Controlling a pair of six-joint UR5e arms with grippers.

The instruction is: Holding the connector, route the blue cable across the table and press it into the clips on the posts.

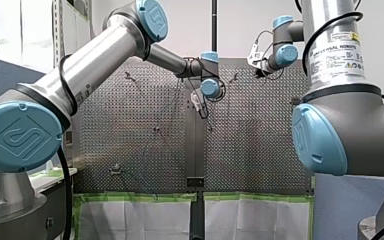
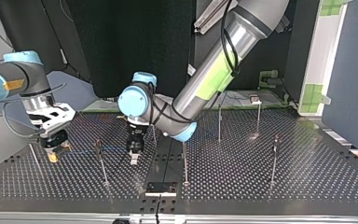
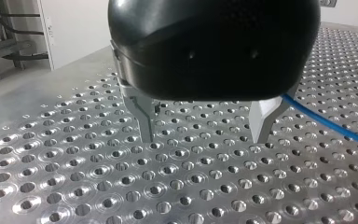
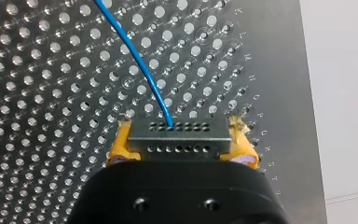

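Connector (image 4: 177,138) pinched in right gripper (image 4: 179,133) to steer blue cable (image 4: 135,60); left gripper (image 3: 205,127) wide, empty, poised for pressing

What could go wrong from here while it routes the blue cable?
The connector sits pinched by its ends between the yellow pads of the right gripper; a hard tug on the blue cable might twist it loose. The left gripper is open with the cable outside its fingers, so closing now would likely miss it.
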